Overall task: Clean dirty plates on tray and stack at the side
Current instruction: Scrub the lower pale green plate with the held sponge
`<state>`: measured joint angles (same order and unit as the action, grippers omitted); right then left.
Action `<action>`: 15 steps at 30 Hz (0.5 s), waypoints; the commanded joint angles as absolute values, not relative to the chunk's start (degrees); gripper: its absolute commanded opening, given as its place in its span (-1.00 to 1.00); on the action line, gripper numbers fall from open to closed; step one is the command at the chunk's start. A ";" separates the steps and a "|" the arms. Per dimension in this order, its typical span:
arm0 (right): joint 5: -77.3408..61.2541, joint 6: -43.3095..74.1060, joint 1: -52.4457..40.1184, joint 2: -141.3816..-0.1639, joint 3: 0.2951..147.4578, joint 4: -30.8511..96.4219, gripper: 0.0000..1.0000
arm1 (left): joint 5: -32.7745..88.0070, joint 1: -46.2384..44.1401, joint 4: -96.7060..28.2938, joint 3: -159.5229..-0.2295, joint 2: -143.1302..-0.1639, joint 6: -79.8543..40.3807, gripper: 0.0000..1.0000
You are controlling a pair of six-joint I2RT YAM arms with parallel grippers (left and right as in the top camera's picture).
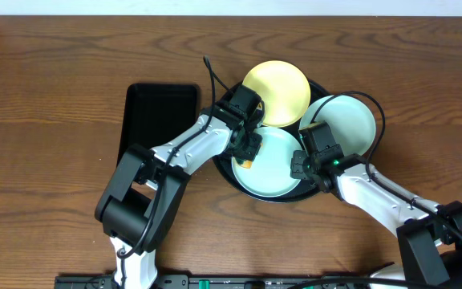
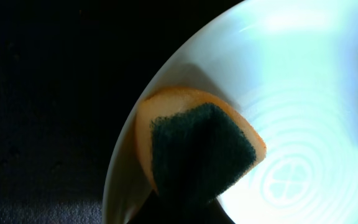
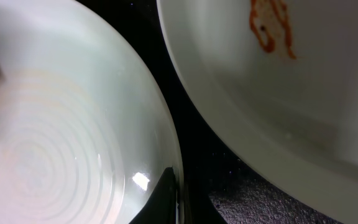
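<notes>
A wooden table [image 1: 46, 96] is seen from above. The round tray [image 1: 226, 170] is placed on it, and an oblong tray [image 1: 163, 112] lies close by at its 9 o'clock. Three plates are carried by the round tray: the yellow plate [image 1: 283, 84] at 12 o'clock, the right plate [image 1: 347, 120] at 3 o'clock, and the front plate [image 1: 271, 172] at 7 o'clock. The left gripper [image 1: 247, 154] is closed on a sponge [image 2: 197, 149], which is pressed near the front plate's rim at 9 o'clock. The right gripper [image 1: 299, 167] is set at this plate's 3 o'clock edge; it is closed. An orange smear [image 3: 272, 28] is seen on the right plate.

Black tray [image 3: 194, 168], yellow plate [image 1: 277, 91], ring-patterned mint plate [image 1: 273, 170]
</notes>
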<state>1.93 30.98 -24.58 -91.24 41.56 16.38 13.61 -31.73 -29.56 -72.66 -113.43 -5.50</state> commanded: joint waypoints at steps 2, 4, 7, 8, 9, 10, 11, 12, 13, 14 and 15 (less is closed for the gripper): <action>2.09 29.87 -24.84 -92.05 41.45 16.73 -0.98 | 12.43 -31.88 -29.89 -72.38 -117.01 -4.80 -0.85; 2.09 29.87 -24.84 -92.05 41.45 16.73 -0.98 | 12.80 -31.99 -29.93 -72.38 -117.67 -4.80 -0.85; 2.11 29.87 -24.84 -92.05 41.45 16.71 -0.98 | 13.08 -32.45 -30.61 -72.34 -118.48 -4.80 -0.85; 2.09 29.89 -24.84 -92.05 41.45 16.71 -0.98 | 13.06 -32.64 -31.11 -72.34 -118.76 -4.80 -0.85; 2.11 29.87 -24.84 -92.05 41.45 16.71 -0.98 | 13.06 -32.86 -31.70 -72.34 -118.98 -4.80 -0.85; 2.09 29.87 -24.84 -92.05 41.45 16.71 -0.98 | 13.06 -33.12 -32.23 -72.34 -119.24 -4.80 -0.85; 2.09 29.89 -24.84 -92.05 41.45 16.71 -0.98 | 13.06 -33.30 -32.64 -72.34 -119.52 -4.80 -0.85; 2.11 29.87 -24.84 -92.05 41.45 16.71 -0.98 | 13.06 -33.54 -33.23 -72.34 -119.74 -4.80 -0.85; 2.09 29.89 -24.84 -92.05 41.45 16.71 -0.98 | 13.15 -33.78 -33.67 -72.34 -120.01 -4.80 -0.85; 2.09 29.89 -24.84 -92.05 41.45 16.71 -0.98 | 13.54 -34.00 -33.89 -72.31 -120.25 -4.78 -0.85; 2.09 29.89 -24.84 -92.05 41.45 16.69 -0.98 | 14.41 -34.22 -34.11 -72.31 -120.40 -4.78 -0.85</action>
<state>1.93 30.94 -24.58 -91.24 41.56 16.38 13.43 -32.62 -32.16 -74.78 -115.00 -5.50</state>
